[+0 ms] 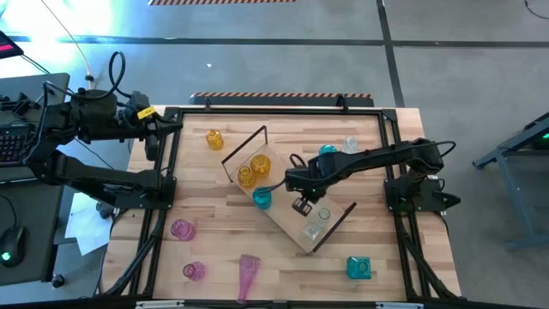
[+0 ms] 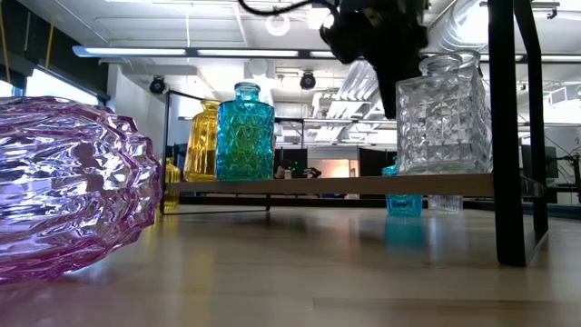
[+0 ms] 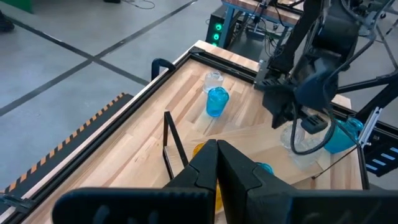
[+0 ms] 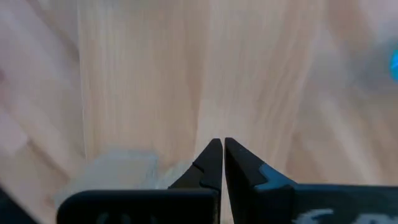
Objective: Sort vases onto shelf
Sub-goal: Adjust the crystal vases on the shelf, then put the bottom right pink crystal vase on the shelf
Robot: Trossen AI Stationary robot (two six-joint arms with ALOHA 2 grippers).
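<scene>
Two clear vases beside right gripper

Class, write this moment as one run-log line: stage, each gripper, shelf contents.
stage: sorting underway | right gripper: shut, empty, over shelf | left gripper: shut, parked at left edge | on shelf: amber vases, teal vase, clear vases

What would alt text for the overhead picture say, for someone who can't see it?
The right arm's gripper hangs, jaws shut, over a slanted wooden shelf holding amber, teal and clear vases. Pink, teal and amber vases dot the slatted table; the left arm waits at the table's left edge.
</scene>
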